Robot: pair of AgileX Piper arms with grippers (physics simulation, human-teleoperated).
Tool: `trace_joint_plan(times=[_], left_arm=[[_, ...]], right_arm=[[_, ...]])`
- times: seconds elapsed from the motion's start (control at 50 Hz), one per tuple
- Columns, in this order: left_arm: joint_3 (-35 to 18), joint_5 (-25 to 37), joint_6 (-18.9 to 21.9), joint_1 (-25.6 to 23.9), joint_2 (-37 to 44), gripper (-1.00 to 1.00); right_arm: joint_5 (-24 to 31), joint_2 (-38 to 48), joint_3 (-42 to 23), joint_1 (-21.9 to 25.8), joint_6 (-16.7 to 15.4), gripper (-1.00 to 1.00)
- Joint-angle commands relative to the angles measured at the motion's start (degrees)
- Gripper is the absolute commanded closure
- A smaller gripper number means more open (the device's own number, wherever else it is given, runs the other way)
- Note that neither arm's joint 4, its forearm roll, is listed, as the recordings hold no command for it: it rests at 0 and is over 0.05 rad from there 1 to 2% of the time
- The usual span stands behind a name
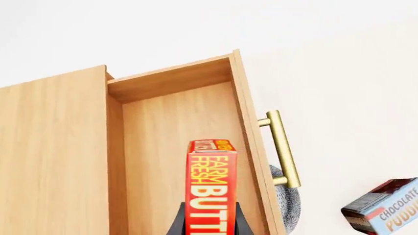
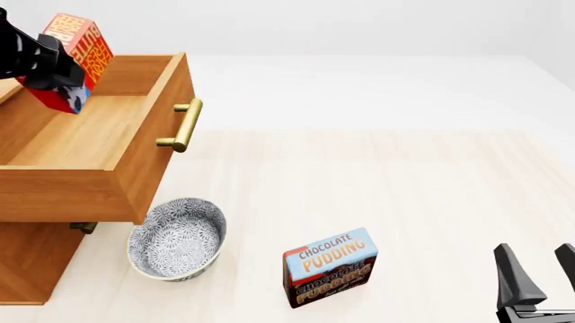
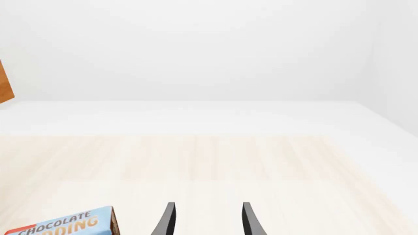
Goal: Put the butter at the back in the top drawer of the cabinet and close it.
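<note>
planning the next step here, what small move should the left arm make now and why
Probably lower the butter straight down and release it. The left gripper holds the box above the top drawer, which is pulled open with a bare floor beneath, so nothing seems to block the descent. The right gripper sits open, far off.

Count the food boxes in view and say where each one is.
2. The butter is held in the left end effector above the open top drawer. The chocolate pudding box stands on the table, right of the bowl. None hidden, apparently.
</note>
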Motion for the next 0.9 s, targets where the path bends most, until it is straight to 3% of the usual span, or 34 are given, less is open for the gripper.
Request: trace_joint_plan(times=[0.02, 0.9], left_arm=[[0.36, -0.74, 1.04, 0.57, -0.19, 1.00], [3.34, -2.77, 1.41, 3.46, 1.09, 1.00]], right_arm=[[0.00, 0.00, 0.00, 0.00, 0.00, -1.00], [0.00, 0.00, 0.00, 0.00, 0.00, -1.00]])
